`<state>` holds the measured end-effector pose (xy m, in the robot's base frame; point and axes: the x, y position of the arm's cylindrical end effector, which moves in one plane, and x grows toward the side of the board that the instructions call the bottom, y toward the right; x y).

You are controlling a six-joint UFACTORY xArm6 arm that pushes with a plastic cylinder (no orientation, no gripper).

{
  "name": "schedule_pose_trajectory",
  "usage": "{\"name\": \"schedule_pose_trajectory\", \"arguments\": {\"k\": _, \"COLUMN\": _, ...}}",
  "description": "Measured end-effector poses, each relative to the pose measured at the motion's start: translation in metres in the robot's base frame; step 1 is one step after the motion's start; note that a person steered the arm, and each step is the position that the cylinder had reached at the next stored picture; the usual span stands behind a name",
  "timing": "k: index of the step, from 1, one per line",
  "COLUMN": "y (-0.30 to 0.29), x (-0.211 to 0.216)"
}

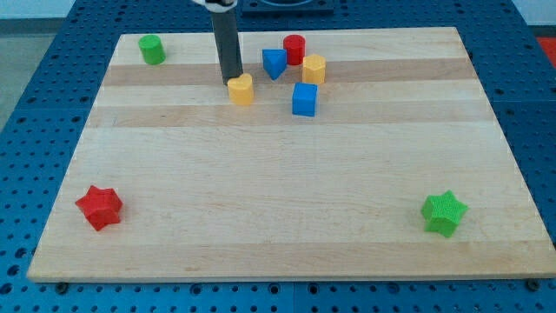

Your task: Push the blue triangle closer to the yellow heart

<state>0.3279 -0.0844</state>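
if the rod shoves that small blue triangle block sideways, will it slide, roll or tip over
The small blue triangle block will probably slide, not roll: it shows flat faces and sits squat on the smooth wooden board. It may well twist, since an off-centre push on its angled sides would turn it. My tip is at the yellow heart, left of it.

board (287, 174): showing pale, smooth, matt wood grain
rod (228, 43): looking dark and slightly glossy
blue triangle (274, 63): appearing matt plastic
yellow heart (241, 89): appearing matt plastic

so I count eight blocks on the board: two red (99, 207) (294, 49), two green (152, 49) (444, 213), two blue (274, 63) (304, 100), two yellow (241, 89) (314, 69)
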Motion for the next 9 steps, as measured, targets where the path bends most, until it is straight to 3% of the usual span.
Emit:
{"name": "schedule_pose_trajectory", "arguments": {"k": 1, "y": 0.003, "x": -0.008}}
{"name": "schedule_pose_trajectory", "arguments": {"k": 2, "y": -0.003, "x": 0.033}}
{"name": "schedule_pose_trajectory", "arguments": {"k": 3, "y": 0.004, "x": 0.036}}
{"name": "schedule_pose_trajectory", "arguments": {"k": 7, "y": -0.029, "x": -0.116}}
{"name": "schedule_pose_trajectory", "arguments": {"k": 9, "y": -0.021, "x": -0.130}}
